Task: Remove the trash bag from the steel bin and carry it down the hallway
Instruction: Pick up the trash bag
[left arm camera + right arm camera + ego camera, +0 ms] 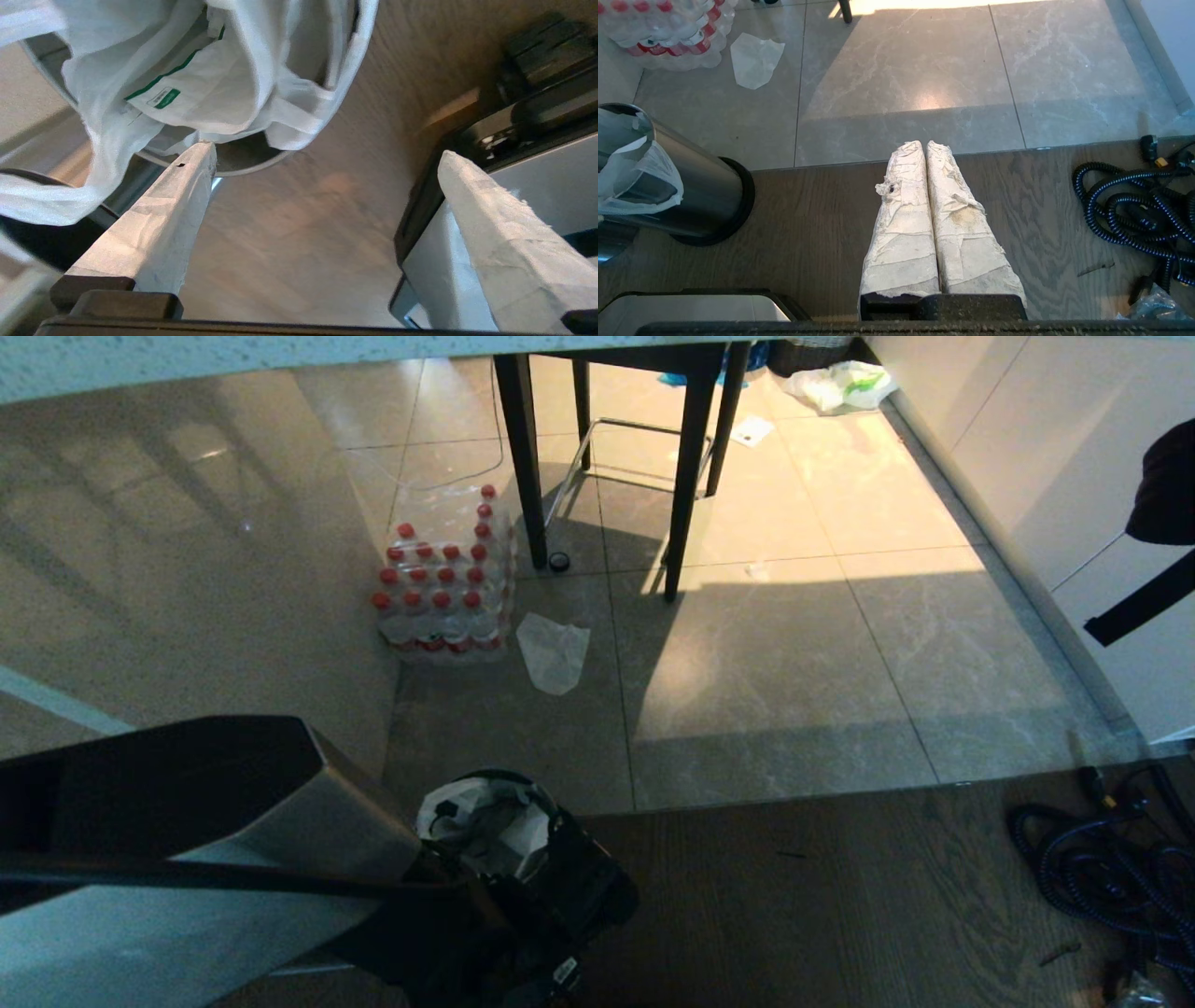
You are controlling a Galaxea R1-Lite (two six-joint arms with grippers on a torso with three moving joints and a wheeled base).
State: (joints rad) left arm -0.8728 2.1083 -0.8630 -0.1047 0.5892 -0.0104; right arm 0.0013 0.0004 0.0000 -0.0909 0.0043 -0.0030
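Left gripper: your left gripper point(327, 158) hangs just over the bin mouth with jaws spread wide and nothing between them; one finger point(177, 200) tip sits right at the bag's edge.
Trash bag: the trash bag point(196, 88), white with green print, is in the steel bin point(686, 186), its plastic draped over the rim.
Bin's place: the bin stands on the dark wood floor point(840, 896), near the seam where the grey tiles point(775, 691) begin.
Beside the bin: you have a pack of red-capped bottles point(443, 588) and a small clear plastic sheet point(553, 651) on the tiles beyond it; dark chair legs point(686, 476) stand farther off.
Right gripper: your right gripper point(927, 149) points at the wood floor, jaws pressed together, empty.
Far right: coiled black-and-blue cables point(1134, 210) lie on the wood near the cream wall point(1027, 457).
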